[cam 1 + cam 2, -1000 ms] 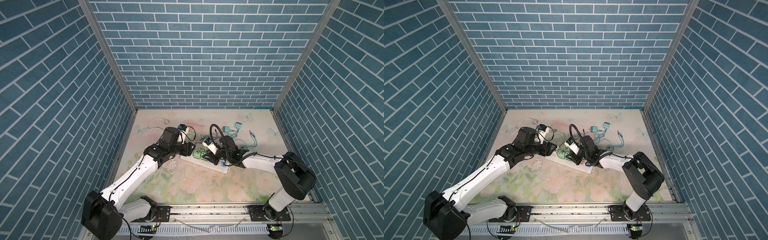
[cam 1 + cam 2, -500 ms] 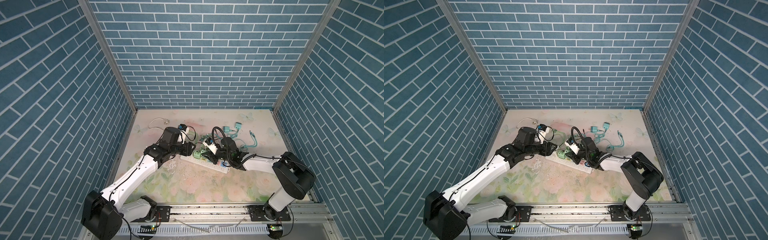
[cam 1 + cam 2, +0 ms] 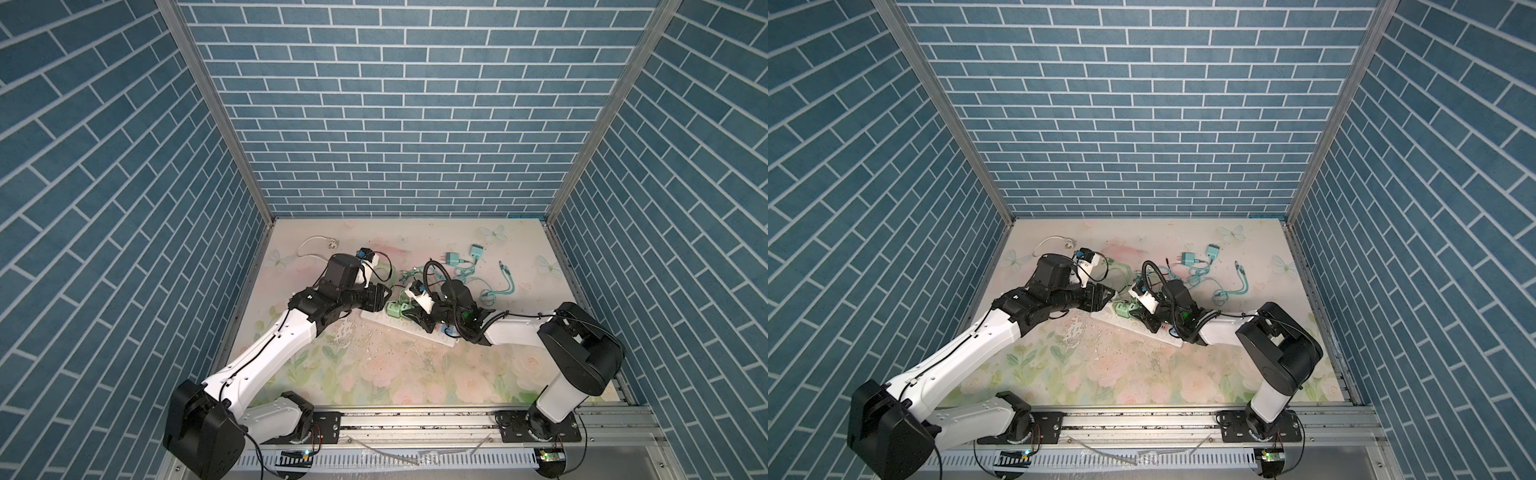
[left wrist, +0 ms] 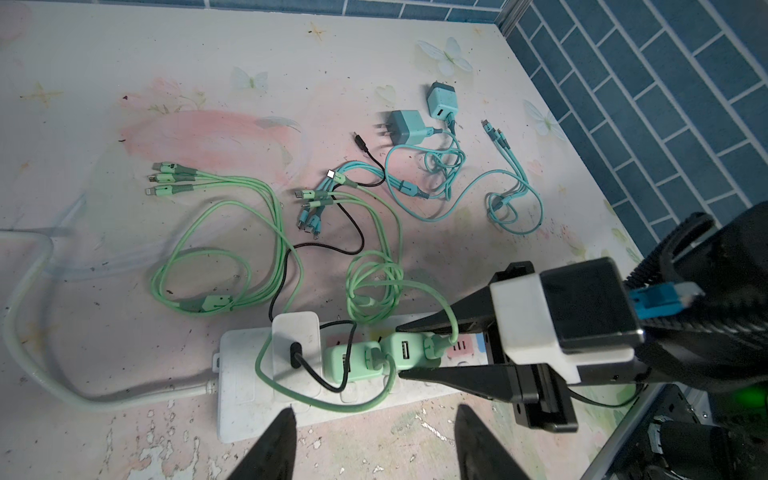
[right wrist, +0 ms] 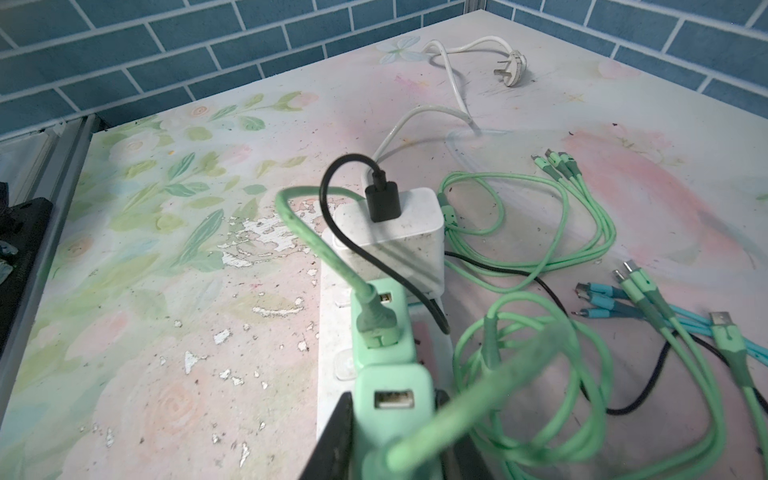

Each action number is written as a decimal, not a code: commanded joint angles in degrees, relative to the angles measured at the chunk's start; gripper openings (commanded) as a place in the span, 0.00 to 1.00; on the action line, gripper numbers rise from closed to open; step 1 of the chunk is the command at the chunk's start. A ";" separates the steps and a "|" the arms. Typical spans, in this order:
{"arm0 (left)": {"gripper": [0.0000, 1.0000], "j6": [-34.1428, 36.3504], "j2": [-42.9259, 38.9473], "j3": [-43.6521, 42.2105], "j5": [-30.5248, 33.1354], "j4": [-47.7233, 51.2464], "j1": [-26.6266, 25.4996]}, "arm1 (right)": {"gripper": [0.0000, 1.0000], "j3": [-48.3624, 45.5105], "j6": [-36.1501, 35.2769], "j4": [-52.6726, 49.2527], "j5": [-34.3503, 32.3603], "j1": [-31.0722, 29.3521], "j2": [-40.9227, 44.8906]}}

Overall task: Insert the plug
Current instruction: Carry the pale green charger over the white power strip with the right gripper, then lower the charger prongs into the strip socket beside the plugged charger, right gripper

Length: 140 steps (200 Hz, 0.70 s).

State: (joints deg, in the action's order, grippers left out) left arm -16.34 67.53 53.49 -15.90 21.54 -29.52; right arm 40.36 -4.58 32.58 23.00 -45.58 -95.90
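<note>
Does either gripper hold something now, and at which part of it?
The right gripper is shut on a green charger on the power strip, by its two sides. The left gripper is open and holds nothing.

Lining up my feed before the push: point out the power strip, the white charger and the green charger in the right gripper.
power strip (image 4: pixel 237 376), left wrist view, bare end by its cord.
white charger (image 4: pixel 296 332), left wrist view, top face.
green charger (image 4: pixel 395 347), left wrist view, USB-port face.
</note>
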 commanded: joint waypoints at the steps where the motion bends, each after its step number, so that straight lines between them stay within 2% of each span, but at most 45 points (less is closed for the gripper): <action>1: 0.61 -0.54 0.30 -0.58 -0.04 -0.45 0.34 | 0.00 -1.15 -2.53 3.83 -0.18 -0.66 -0.83; 140: 0.60 -2.25 0.50 -1.19 -1.23 -1.98 0.31 | 0.00 -1.32 -6.41 6.26 -2.35 -0.94 -2.74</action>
State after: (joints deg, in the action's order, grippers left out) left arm -18.37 67.53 53.30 -16.36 20.82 -29.52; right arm 39.46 -7.68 36.88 22.13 -46.19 -97.30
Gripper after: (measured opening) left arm 0.601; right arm 0.292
